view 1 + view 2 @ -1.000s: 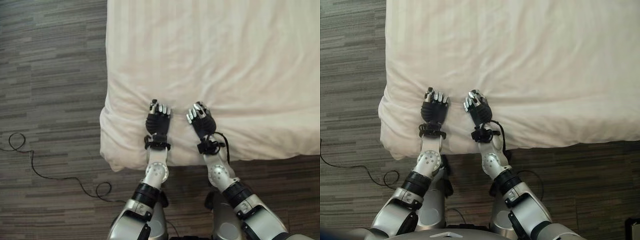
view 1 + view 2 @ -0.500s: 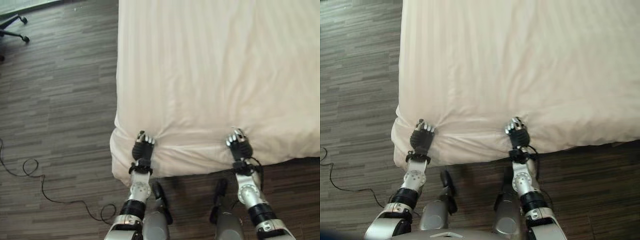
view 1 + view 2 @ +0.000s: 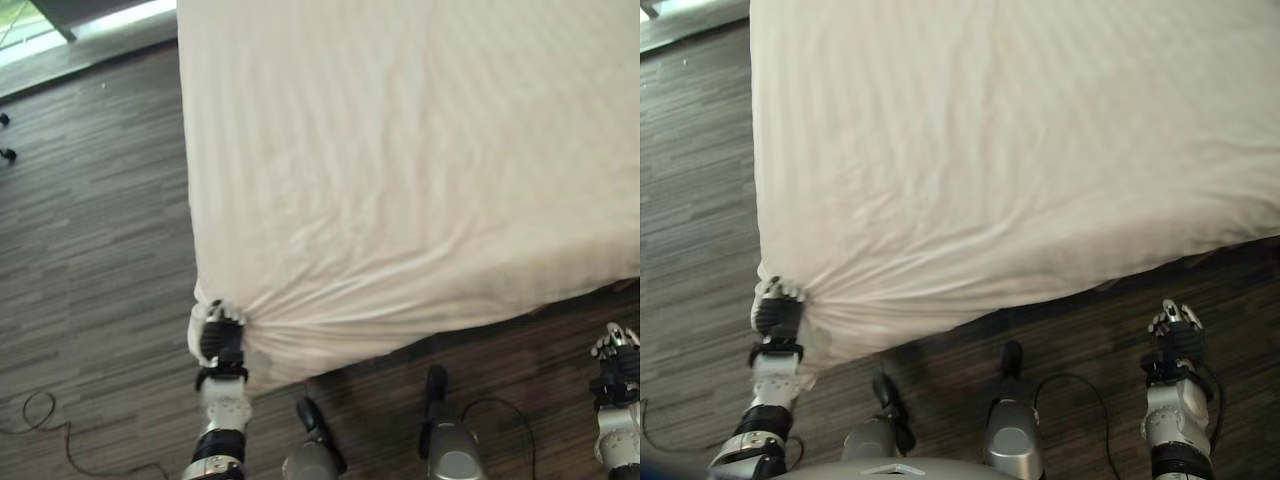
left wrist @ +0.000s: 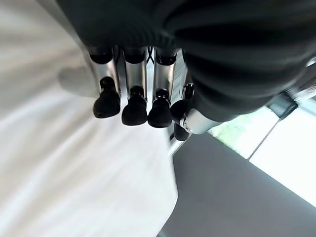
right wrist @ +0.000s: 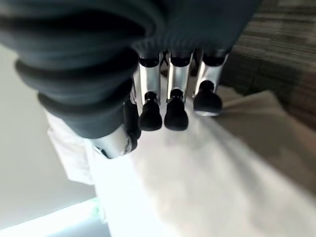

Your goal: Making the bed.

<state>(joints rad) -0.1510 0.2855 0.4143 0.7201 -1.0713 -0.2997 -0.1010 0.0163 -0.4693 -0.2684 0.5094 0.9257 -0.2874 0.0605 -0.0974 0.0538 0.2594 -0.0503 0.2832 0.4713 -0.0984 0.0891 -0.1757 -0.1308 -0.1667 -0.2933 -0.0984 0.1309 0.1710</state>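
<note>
A cream striped bed cover (image 3: 400, 170) lies spread over the bed. My left hand (image 3: 221, 338) is at the cover's near left corner (image 3: 262, 330), fingers curled into the cloth, and creases fan out from it across the cover. In the left wrist view the curled fingers (image 4: 134, 98) sit against white cloth. My right hand (image 3: 1174, 334) hangs over the floor at the lower right, a little off the bed's near edge (image 3: 1160, 262), with its fingers curled and no cloth in them. In the right wrist view its fingers (image 5: 174, 103) point toward the cover (image 5: 232, 182).
Dark plank floor (image 3: 90, 260) runs along the bed's left side and near edge. A bright strip of floor by a window (image 3: 95, 25) lies at the far left. Small dark chair castors (image 3: 6, 152) sit at the left edge.
The camera has shifted. My hands have spread apart: the left slid along the edge to the corner, still gripping cloth; the right has come off the cover and is over the floor.
</note>
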